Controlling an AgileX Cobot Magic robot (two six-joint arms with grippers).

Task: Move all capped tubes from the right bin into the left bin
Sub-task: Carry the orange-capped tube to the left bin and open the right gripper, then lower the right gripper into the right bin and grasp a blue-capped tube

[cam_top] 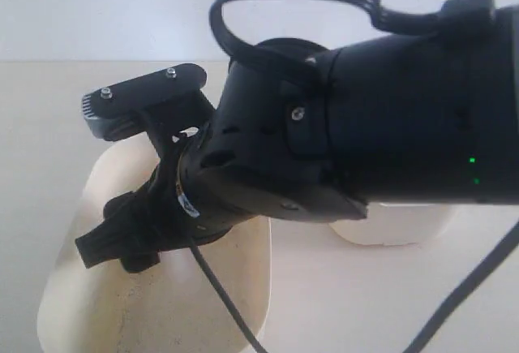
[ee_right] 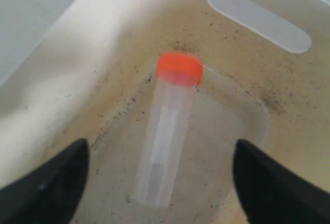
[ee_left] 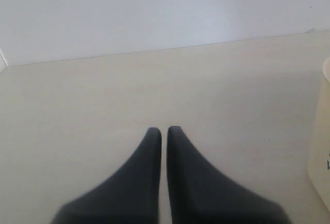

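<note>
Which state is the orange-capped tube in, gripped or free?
Free: the orange-capped tube is inside the speckled left bin, touching neither finger of the open right gripper.

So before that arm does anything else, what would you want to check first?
1. The right gripper is clear of the orange-capped tube: the jaws stand wide apart and touch nothing. Ok.
2. The tube is inside the left bin: it shows over the speckled base. Ok.
3. The tube has come to rest: it looks blurred. Cannot tell.
4. The cap is on the tube. Ok.
5. The left gripper is out of the way: it is shut, over bare table. Ok.
6. There are more tubes in the right bin: the arm hides its inside. Cannot tell.
</note>
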